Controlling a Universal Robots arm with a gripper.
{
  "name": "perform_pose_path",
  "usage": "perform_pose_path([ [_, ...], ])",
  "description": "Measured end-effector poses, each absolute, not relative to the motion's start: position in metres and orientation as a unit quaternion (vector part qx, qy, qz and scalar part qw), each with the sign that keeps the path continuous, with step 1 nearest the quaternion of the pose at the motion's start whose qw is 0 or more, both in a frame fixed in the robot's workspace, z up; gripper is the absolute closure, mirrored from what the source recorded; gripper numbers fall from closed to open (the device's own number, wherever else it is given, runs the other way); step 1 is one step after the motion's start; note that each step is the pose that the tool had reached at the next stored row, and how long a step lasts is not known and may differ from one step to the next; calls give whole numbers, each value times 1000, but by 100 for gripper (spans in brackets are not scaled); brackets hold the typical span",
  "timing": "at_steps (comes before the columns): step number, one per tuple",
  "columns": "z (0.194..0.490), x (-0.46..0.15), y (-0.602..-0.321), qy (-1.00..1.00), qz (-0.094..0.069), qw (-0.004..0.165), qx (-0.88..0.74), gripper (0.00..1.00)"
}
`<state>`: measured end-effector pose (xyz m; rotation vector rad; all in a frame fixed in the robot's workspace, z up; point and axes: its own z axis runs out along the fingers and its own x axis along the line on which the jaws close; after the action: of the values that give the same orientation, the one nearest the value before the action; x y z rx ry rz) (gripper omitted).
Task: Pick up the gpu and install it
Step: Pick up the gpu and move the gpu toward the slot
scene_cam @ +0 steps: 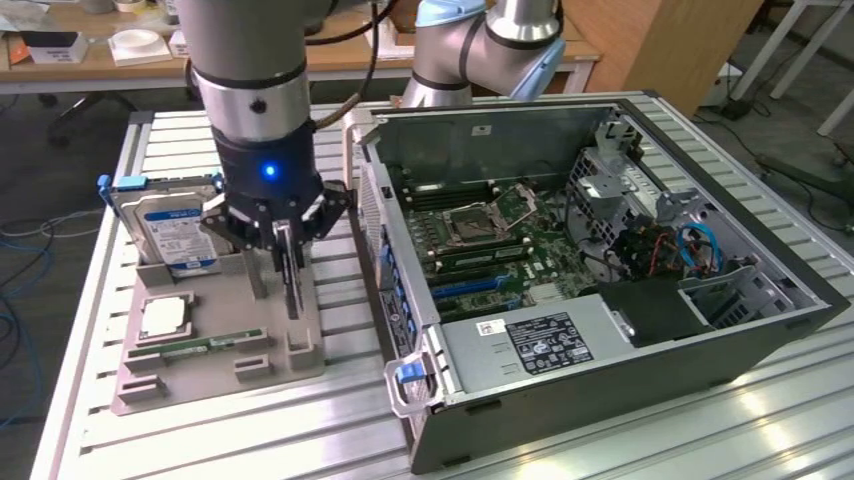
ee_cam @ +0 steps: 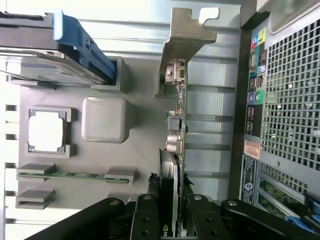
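The gpu hangs on its edge above the grey holder tray, its silver end bracket at the far end. My gripper straddles the card's near end, with a black finger pressed to each face, shut on it. In the exterior view the gripper reaches straight down onto the thin card, which is held above the tray at that view's left. The open computer case lies beside the tray, its motherboard exposed.
On the tray stand a silver hard drive with a blue label, a processor chip and a narrow green memory stick. The case's rear panel runs close beside the card. A second robot arm stands behind the case.
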<state>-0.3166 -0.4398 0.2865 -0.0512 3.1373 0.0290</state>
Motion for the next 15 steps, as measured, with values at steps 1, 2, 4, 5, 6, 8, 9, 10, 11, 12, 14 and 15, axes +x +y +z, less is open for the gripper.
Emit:
perform_pose_path([
  [1,291,-317,-440,1000,9,2,-16,73],
  [2,295,-317,-440,1000,9,2,-16,73],
  [4,305,-317,-440,1000,9,2,-16,73],
  [5,309,-317,-440,1000,9,2,-16,73],
  [6,314,-317,-440,1000,9,2,-16,73],
  [8,323,-317,-440,1000,9,2,-16,73],
  [9,328,-317,-440,1000,9,2,-16,73],
  [10,332,-317,-440,1000,9,2,-16,73],
  [11,337,-317,-440,1000,9,2,-16,73],
  [12,341,-317,-440,1000,9,2,-16,73],
  [14,350,-317,-440,1000,9,2,-16,73],
  [15,355,-317,-440,1000,9,2,-16,73],
])
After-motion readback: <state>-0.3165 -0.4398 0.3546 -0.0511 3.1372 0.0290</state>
